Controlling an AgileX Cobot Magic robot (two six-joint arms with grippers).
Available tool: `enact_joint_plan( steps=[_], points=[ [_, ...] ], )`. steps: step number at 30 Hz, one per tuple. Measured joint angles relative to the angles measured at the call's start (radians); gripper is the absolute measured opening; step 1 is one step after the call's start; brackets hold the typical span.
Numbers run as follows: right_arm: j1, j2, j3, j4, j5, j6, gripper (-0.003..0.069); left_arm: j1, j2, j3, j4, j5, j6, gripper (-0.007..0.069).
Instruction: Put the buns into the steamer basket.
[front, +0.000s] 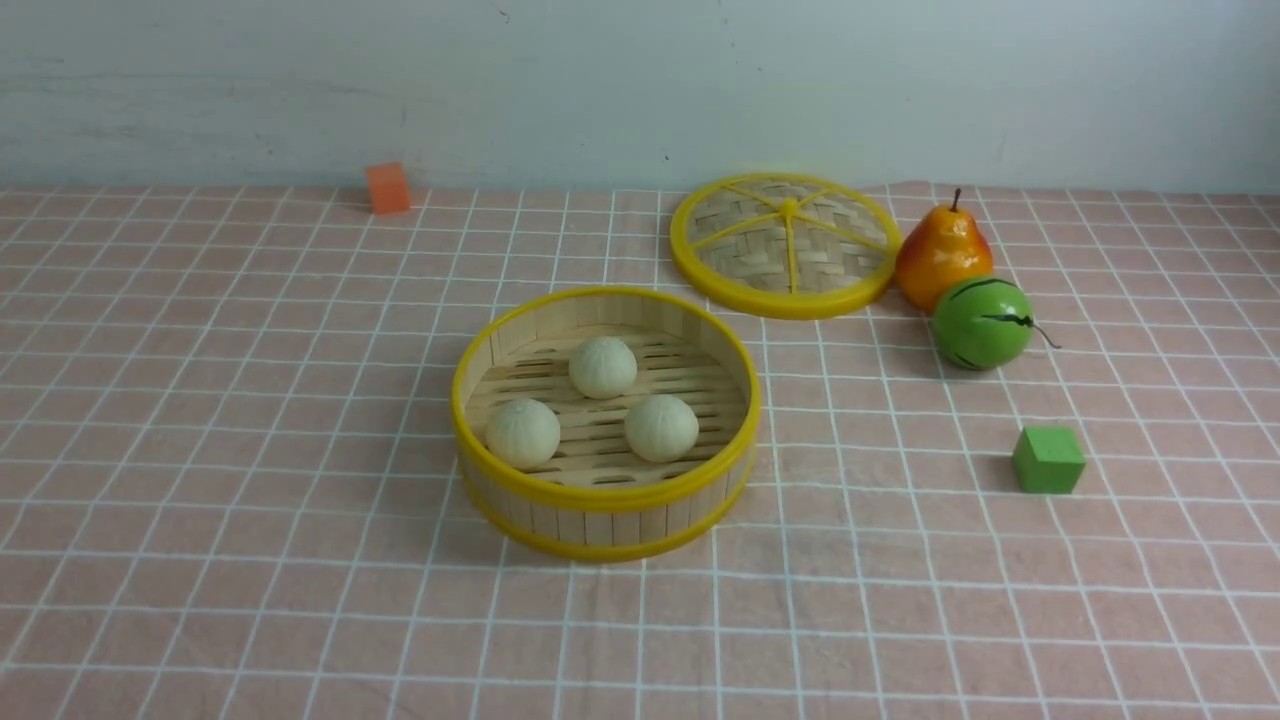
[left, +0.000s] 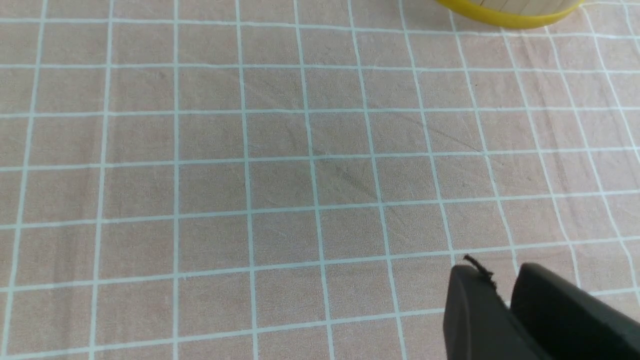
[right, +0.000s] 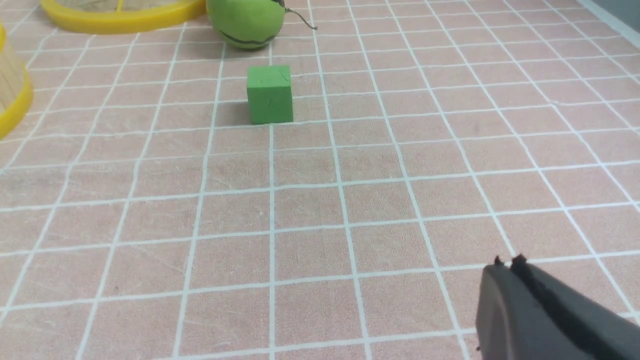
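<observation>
Bamboo-slat steamer basket (front: 605, 500) with glossy yellow rims, apparently plastic, holds three matt, doughy buns (front: 603, 367) on a worktop (front: 250, 400) draped in creased pink checked cloth; beside it, a woven lid (front: 786, 244) and glossy pear (front: 941, 252).

Basket (left: 505, 12) cut by left wrist view's edge, only bottom rim and wall strip showing. Right wrist view: basket (right: 12, 95), lid (right: 125, 15), green fruit (right: 245, 22) cropped. Both grippers (left: 505, 295) (right: 505, 270) cut by edges; absent from front view.
</observation>
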Motion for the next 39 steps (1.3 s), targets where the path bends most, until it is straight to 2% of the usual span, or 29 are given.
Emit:
enact_joint_plan(
  steps=[19,22,26,29,30,31,33,34,35,39],
  points=[
    [0.0,0.0,0.0,0.0,0.001,0.0,-0.0006,0.0,-0.003,0.001,0.002,-0.001,0.0,0.0137],
    [0.0,0.0,0.0,0.0,0.001,0.0,-0.0004,0.0,-0.031,0.024,-0.023,-0.093,-0.029,0.0137],
    [0.0,0.0,0.0,0.0,0.001,0.0,-0.0002,0.012,-0.099,0.151,0.005,-0.498,-0.037,0.0074],
    [0.0,0.0,0.0,-0.001,0.001,0.0,-0.0002,0.08,-0.145,0.282,0.03,-0.796,-0.037,-0.0015],
    [0.0,0.0,0.0,-0.001,0.001,0.0,-0.0001,0.126,-0.16,0.33,0.025,-0.869,-0.037,-0.0014],
    [0.0,0.0,0.0,-0.001,0.001,0.0,-0.0001,0.134,-0.163,0.348,0.02,-0.869,-0.037,-0.0014],
    [0.0,0.0,0.0,-0.001,0.001,0.0,-0.0001,0.254,-0.214,0.454,-0.053,-0.986,-0.037,-0.0014],
    [0.0,0.0,0.0,-0.001,0.001,0.0,-0.0001,0.254,-0.214,0.454,-0.053,-0.986,-0.037,-0.0014],
    [0.0,0.0,0.0,-0.001,0.001,0.0,0.0,0.331,-0.251,0.513,-0.102,-1.001,-0.038,-0.0014],
    [0.0,0.0,0.0,-0.001,0.001,0.0,0.0002,0.432,-0.31,0.604,-0.134,-0.977,-0.032,-0.0014]
  ],
)
